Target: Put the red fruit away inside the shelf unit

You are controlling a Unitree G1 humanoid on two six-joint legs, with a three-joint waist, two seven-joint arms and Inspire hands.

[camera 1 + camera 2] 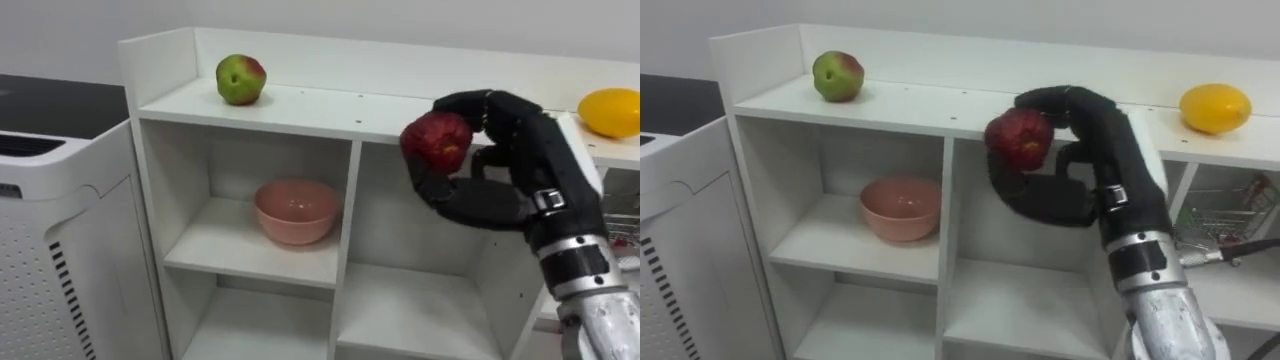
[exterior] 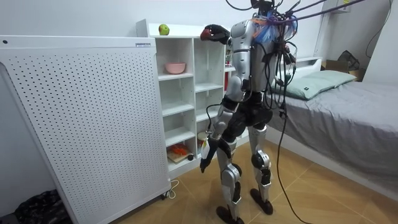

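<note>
You have the red apple (image 1: 436, 140) in your right hand (image 1: 480, 200) — curled round it, up by the front of the top shelf (image 1: 320, 106).

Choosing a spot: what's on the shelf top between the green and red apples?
Nothing: shelf top from green apple to red apple is bare, both eye views.

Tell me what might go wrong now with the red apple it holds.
1. The right hand holds the red apple in the air in front of the cabinet; if the grip slips, the apple may fall.
2. The hand is close to the front edge of the top shelf; moving forward, it might knock it.
</note>
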